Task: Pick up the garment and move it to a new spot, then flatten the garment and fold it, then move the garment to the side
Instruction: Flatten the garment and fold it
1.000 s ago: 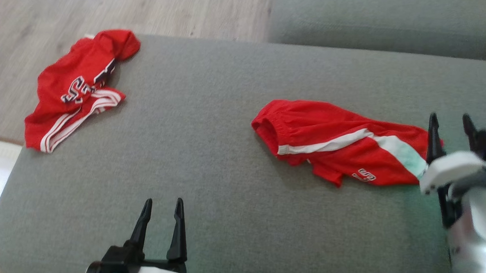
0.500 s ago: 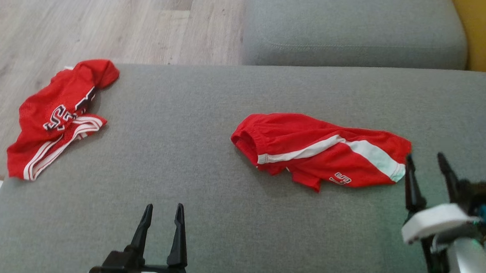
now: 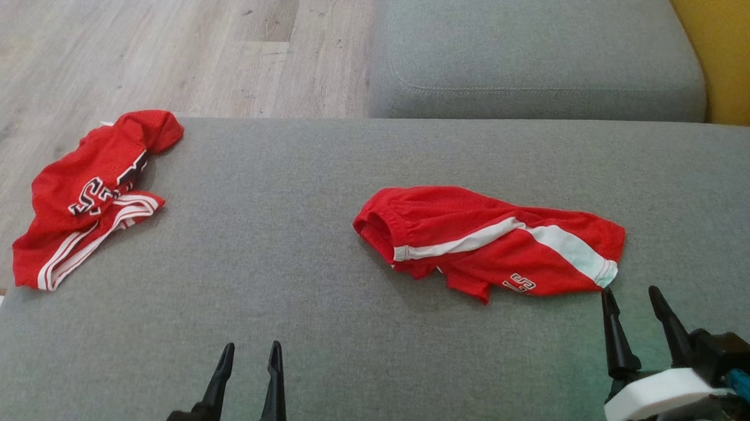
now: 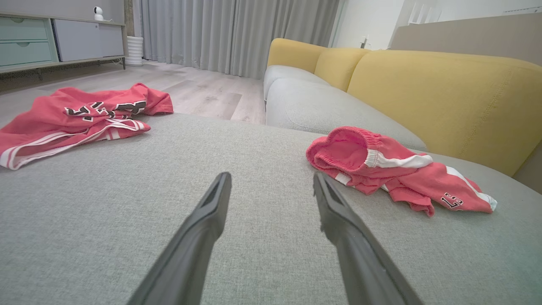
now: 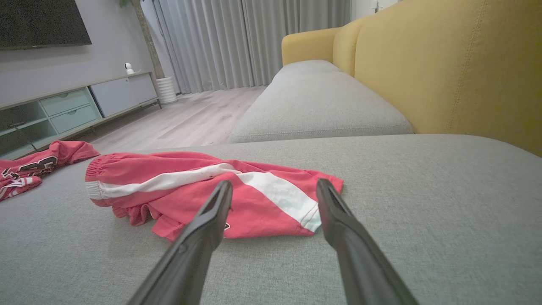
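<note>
A crumpled red garment (image 3: pixel 478 244) with a white side stripe lies right of centre on the grey cushion (image 3: pixel 289 271). It also appears in the left wrist view (image 4: pixel 394 169) and the right wrist view (image 5: pixel 203 186). My right gripper (image 3: pixel 632 297) is open just short of the garment's right hem, with nothing between its fingers (image 5: pixel 274 184). My left gripper (image 3: pixel 251 349) is open and empty over bare cushion at the near edge (image 4: pixel 272 178), well left of the garment.
A second red garment (image 3: pixel 89 191) with white stripes and dark lettering lies at the cushion's far left edge (image 4: pixel 72 118). Another grey cushion (image 3: pixel 532 45) lies beyond, a yellow backrest (image 3: pixel 728 43) is at the right, and wooden floor (image 3: pixel 121 51) is to the far left.
The head camera has shifted, so the whole picture moved. My right gripper has drawn back from over the garment's right end to just short of its hem. The left gripper has kept its place.
</note>
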`<state>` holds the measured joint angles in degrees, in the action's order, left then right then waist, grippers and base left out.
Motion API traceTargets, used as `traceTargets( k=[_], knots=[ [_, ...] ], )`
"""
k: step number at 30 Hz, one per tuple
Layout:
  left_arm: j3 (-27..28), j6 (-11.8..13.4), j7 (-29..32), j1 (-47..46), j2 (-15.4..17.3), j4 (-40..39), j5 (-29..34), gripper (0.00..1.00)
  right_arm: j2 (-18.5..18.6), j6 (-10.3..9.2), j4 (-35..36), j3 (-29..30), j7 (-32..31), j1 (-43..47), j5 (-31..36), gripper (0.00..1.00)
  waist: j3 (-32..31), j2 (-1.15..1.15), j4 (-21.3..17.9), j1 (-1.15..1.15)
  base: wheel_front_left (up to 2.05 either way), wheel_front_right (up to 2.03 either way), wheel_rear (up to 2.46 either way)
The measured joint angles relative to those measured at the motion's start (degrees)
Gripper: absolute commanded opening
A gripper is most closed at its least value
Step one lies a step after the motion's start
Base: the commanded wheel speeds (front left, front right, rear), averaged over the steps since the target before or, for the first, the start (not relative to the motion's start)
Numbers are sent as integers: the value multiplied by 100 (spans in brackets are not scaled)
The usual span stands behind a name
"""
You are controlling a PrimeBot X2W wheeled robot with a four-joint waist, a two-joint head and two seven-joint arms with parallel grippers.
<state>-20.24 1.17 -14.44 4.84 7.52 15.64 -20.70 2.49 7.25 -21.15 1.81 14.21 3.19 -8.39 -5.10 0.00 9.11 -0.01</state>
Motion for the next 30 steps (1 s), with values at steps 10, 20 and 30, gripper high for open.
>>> traceTargets(
  k=[10,20,30],
  knots=[
    [22,-19,0,1,0,27,0,100,0,0,16,-103,0,-1,-2,100,-17,0,53,0,0,0,0],
    [88,-19,0,1,0,26,1,100,0,0,13,-127,0,-1,-2,100,3,0,50,1,0,0,0],
    [-24,-146,45,-74,-5,92,10,100,0,0,25,-244,0,-7,46,100,126,0,-133,1,0,0,0]
  ],
)
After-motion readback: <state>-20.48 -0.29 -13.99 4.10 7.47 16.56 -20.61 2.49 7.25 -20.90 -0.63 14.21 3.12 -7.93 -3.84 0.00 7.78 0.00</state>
